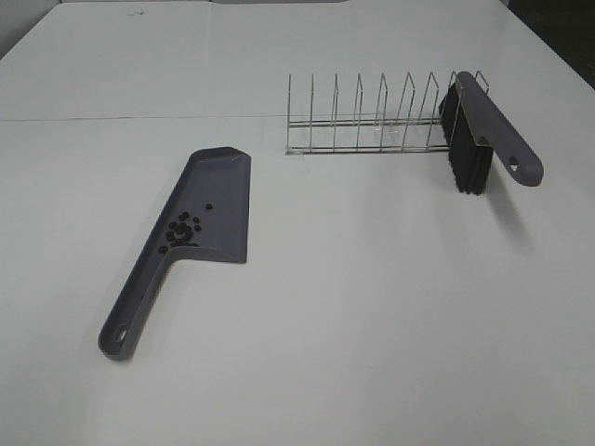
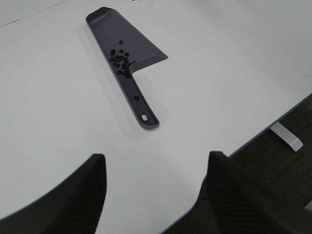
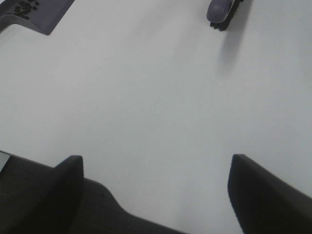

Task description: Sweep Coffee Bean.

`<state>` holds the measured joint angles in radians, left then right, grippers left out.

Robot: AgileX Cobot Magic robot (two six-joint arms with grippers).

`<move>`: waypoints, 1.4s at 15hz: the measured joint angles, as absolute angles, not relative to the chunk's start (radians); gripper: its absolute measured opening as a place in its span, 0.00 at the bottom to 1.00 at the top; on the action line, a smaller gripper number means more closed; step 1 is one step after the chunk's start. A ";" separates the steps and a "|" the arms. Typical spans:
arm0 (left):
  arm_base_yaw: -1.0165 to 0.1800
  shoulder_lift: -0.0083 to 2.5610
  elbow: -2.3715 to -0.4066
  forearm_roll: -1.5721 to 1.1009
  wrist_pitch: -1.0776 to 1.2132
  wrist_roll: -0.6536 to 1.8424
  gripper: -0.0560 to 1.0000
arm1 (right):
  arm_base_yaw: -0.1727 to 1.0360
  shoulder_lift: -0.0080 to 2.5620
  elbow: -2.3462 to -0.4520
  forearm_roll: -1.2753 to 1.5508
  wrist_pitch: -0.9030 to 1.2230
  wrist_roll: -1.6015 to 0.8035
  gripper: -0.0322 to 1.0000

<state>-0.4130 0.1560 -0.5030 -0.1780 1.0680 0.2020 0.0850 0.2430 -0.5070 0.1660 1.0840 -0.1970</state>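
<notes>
Coffee beans lie gathered inside the grey dustpan, clustered at the narrow end of the pan where it meets the handle, with one or two sitting a little way down the handle channel in the left wrist view. We see no stray beans on the white surface around it, so we judge the sweeping itself to be done. The brush is parked at the right end of the wire rack on the far side, bristles down and handle slanting toward the near right, which suggests the tool is already put away. What could remain, as far as we can tell, is only emptying or stowing the dustpan, if the task asks for that.

Neither arm appears in the high view. The left gripper hangs over the near edge of the surface, looking toward the dustpan from well apart, its fingers partly open and holding nothing. The right gripper hangs likewise over the near edge, released and empty, with the brush tip far off and the dustpan corner to the far left.
</notes>
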 joint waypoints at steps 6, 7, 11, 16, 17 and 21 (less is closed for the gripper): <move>-0.413 0.156 -0.503 -0.179 1.068 0.202 0.58 | 0.085 0.243 -0.507 0.166 1.084 -0.197 0.69; -0.413 0.156 -0.503 -0.179 1.068 0.202 0.58 | 0.085 0.243 -0.507 0.166 1.084 -0.197 0.69; -0.413 0.156 -0.503 -0.179 1.068 0.202 0.58 | 0.085 0.243 -0.507 0.149 1.083 -0.189 0.69; -0.413 0.156 -0.503 -0.179 1.068 0.202 0.58 | 0.085 0.243 -0.507 0.037 1.067 -0.064 0.69; -0.413 0.156 -0.503 -0.179 1.068 0.202 0.58 | 0.085 0.243 -0.507 0.033 1.067 -0.062 0.69; -0.413 0.155 -0.503 -0.179 1.068 0.202 0.58 | 0.085 0.243 -0.507 0.031 1.066 -0.062 0.69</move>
<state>-0.4130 0.1550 -0.5030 -0.1790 1.0680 0.2020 0.0850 0.2430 -0.5070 0.0310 1.0660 -0.0620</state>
